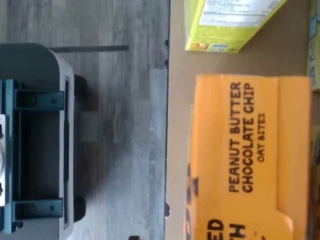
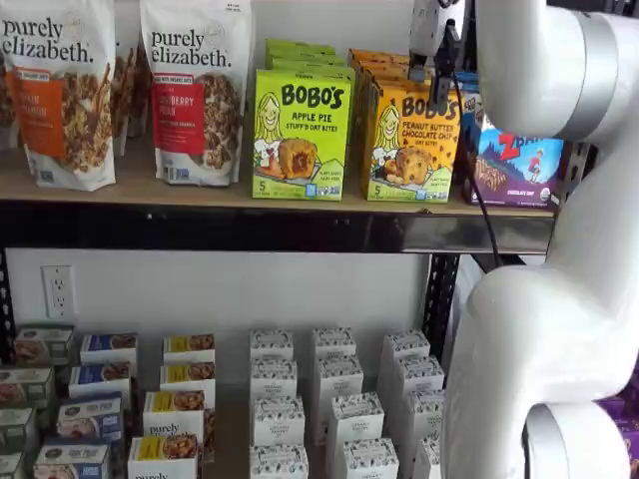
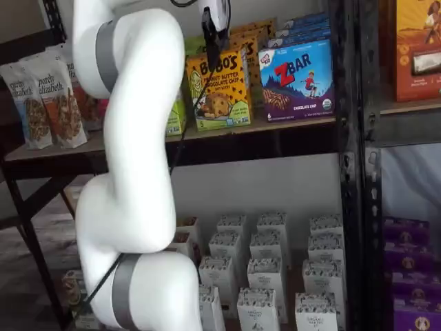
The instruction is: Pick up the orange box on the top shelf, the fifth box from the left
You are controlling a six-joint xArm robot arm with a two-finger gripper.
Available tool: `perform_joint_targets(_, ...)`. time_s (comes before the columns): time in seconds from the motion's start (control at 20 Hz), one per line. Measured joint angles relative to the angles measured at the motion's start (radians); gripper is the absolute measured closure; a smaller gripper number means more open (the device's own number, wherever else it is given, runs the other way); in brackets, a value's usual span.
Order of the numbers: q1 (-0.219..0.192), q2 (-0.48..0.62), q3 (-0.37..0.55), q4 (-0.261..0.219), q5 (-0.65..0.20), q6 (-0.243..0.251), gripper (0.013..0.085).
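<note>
The orange box (image 2: 411, 138) is a yellow-orange Bobo's peanut butter chocolate chip carton. It stands upright on the top shelf (image 2: 180, 188), between the lime-green Bobo's box and the blue Zbar box, and shows in both shelf views (image 3: 219, 89). The wrist view looks down on its lid (image 1: 245, 155), with the tan shelf board (image 1: 179, 125) beside it. My gripper (image 2: 440, 52) hangs from the view's top edge in front of the orange box's front face, apart from it. It also shows in a shelf view (image 3: 211, 34). Its black fingers show no plain gap, and no box is in them.
A lime-green Bobo's apple pie box (image 2: 301, 132) stands left of the orange box and a Zbar box (image 2: 515, 160) right of it. More orange cartons stand behind. Granola bags (image 2: 190, 90) are further left. Small white boxes (image 2: 334, 399) fill the lower shelf. My white arm (image 2: 559, 299) stands in front.
</note>
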Motion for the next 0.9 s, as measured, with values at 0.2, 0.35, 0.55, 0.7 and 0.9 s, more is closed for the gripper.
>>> perform_joint_targets(0.2, -0.008, -0.027, 0.052, 0.014, -0.032, -0.004, 0.0130)
perform_joint_targets(0.35, -0.014, -0.032, 0.064, 0.038, -0.041, -0.005, 0.0130)
perform_joint_targets(0.55, -0.012, -0.037, 0.075, 0.046, -0.048, -0.002, 0.0130)
perform_joint_targets(0.7, -0.014, -0.046, 0.093, 0.051, -0.060, -0.003, 0.0130)
perform_joint_targets(0.9, -0.018, -0.057, 0.117, 0.052, -0.077, -0.007, 0.0130)
